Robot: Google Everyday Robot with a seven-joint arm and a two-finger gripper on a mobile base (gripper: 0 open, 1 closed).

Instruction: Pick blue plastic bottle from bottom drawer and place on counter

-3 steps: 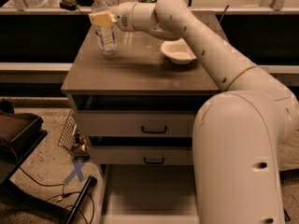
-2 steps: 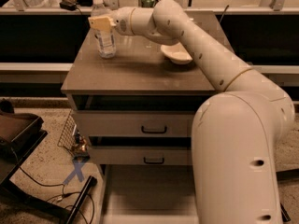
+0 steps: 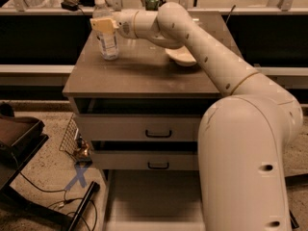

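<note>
The blue plastic bottle [image 3: 107, 38], clear with a white cap and a white label, stands upright at the far left of the counter [image 3: 139, 76]. My gripper [image 3: 104, 24] reaches in from the right at the bottle's upper body. Its tan fingers [image 3: 103, 24] are opening around the bottle just below the neck. The bottle's base looks to rest on the counter top. The bottom drawer [image 3: 154, 201] is pulled out at floor level below the cabinet, and the part that shows holds nothing. My white arm crosses the counter from the lower right.
A white bowl [image 3: 182, 57] lies on the counter under my forearm. A green can [image 3: 152, 1] stands beyond the counter's far edge. Two shut black-handled drawers [image 3: 159, 134] are below. A black stand [image 3: 19, 143], cables and blue tape [image 3: 78, 176] are on the floor to the left.
The gripper and bottle have shifted slightly to the left and lower, with the bottle now on the counter. The forearm has moved a little over the bowl.
</note>
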